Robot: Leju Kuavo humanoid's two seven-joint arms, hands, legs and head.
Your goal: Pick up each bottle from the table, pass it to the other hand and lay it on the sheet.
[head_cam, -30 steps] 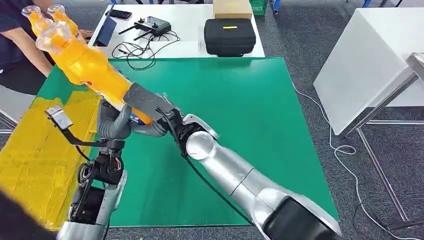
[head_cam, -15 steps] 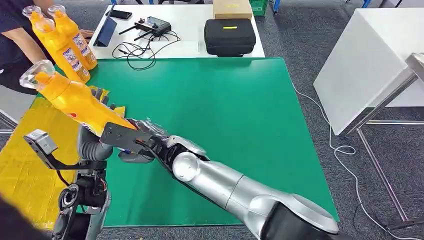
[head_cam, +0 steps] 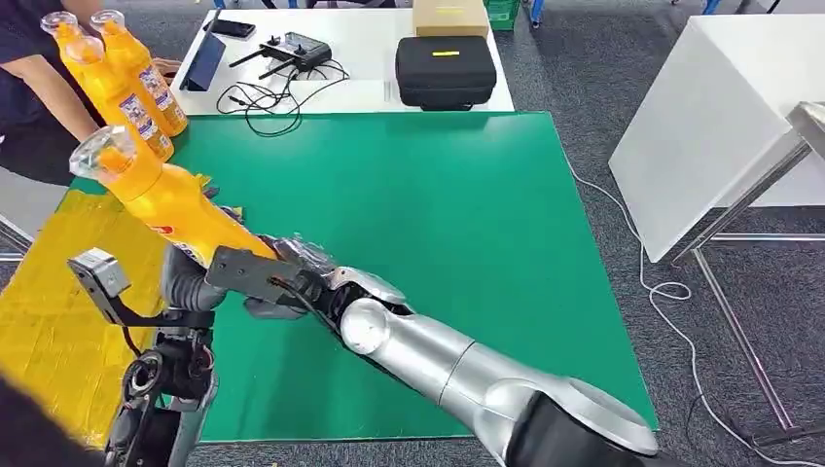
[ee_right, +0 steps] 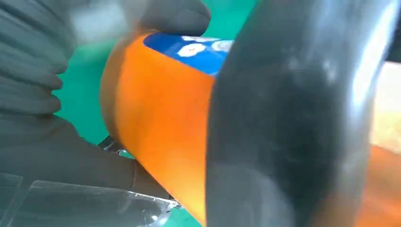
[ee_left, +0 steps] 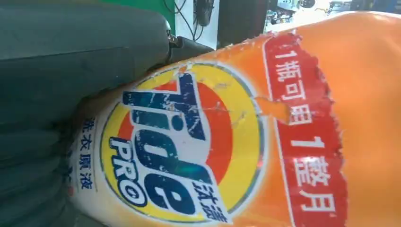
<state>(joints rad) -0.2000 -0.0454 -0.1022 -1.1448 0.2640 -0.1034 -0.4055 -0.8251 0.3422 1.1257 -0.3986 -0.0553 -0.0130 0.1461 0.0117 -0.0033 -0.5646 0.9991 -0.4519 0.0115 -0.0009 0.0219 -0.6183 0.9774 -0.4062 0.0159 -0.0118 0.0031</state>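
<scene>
Bottle (head_cam: pixel 165 199) between both hands — right hand (head_cam: pixel 282 277), left hand (head_cam: pixel 190 277) — tilted.

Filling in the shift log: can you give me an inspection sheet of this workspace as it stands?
Surface: green table, with a yellow sheet over its left end.
Job's things: one orange bottle held tilted above the sheet's edge, clear cap up; three more bottles upright at the far left corner.
Clutter: nothing seen on the green table.
Hands: left hand and right hand both grip the held bottle's lower end.
Cables: black cables on the white table behind; a white cable on the floor.
Surroundings: black case, box, controller, tablet; a person at far left.
</scene>
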